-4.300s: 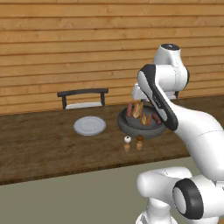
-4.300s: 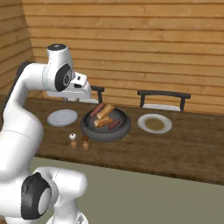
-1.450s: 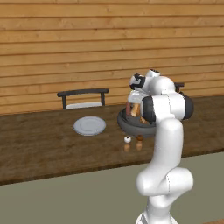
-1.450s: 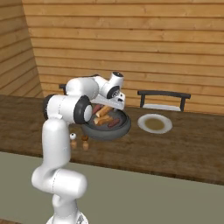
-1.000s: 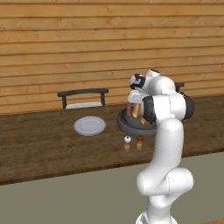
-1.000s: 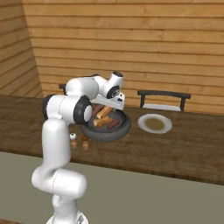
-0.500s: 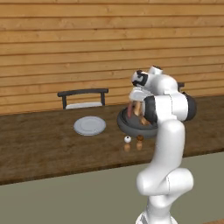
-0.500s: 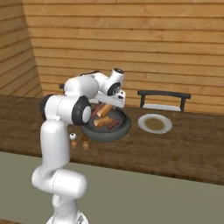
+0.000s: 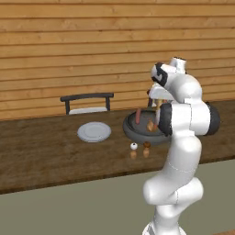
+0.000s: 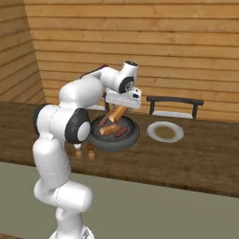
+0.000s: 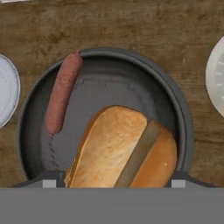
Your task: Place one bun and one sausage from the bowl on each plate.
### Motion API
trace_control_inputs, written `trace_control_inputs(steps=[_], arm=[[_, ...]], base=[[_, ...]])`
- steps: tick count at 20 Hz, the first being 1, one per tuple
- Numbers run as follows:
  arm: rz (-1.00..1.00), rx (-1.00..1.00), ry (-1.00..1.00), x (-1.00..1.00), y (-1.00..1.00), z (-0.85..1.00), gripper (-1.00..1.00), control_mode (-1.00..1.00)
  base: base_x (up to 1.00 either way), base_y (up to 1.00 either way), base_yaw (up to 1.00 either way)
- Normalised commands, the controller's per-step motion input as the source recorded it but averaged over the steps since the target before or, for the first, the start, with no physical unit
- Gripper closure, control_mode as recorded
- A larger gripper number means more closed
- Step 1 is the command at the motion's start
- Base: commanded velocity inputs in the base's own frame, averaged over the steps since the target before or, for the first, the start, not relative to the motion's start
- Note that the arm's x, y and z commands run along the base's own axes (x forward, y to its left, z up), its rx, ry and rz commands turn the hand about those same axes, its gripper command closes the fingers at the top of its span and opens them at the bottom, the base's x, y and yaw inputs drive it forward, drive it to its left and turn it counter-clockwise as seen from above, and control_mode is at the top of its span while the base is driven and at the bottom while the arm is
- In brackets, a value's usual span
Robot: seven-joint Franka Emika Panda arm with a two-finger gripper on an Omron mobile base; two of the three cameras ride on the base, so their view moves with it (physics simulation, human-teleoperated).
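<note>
My gripper (image 11: pixel 114 179) hangs over the dark-grey bowl (image 11: pixel 183 113), shut on a golden split bun (image 11: pixel 122 148) that is lifted clear of the bowl floor. In the right base view the gripper (image 10: pixel 120 106) holds this bun (image 10: pixel 117 113) tilted above the bowl (image 10: pixel 133 137), where another bun (image 10: pixel 108 130) and a sausage (image 10: pixel 121 132) lie. A reddish sausage (image 11: pixel 63 94) leans on the bowl's rim. One light-grey plate (image 10: pixel 165 131) lies left of the bowl, the other plate (image 9: pixel 94 132) lies to the right.
Small shakers (image 9: pixel 133 149) (image 9: pixel 146 149) stand on the dark wooden counter (image 9: pixel 41 151) just in front of the bowl. A dark chair (image 9: pixel 86 102) stands behind the left plate, and another chair (image 10: pixel 175 105) behind the right plate. A wooden plank wall closes off the back.
The arm has stretched out from its folded pose to over the bowl. Over the last second the gripper has risen slightly with the bun in it.
</note>
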Motion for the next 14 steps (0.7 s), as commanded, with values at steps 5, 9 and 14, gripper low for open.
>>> trace_control_inputs(steps=[5,9,14], arm=[[0.00,-0.28,0.09,-0.31,-0.03,0.64,1.00,-1.00],[0.00,-0.14,0.20,-0.13,-0.48,0.04,1.00,-1.00],[0.00,-0.03,0.25,0.02,-0.90,-0.01,1.00,-1.00]], base=[[0.00,0.00,0.00],[0.00,0.00,0.00],[0.00,0.00,0.00]])
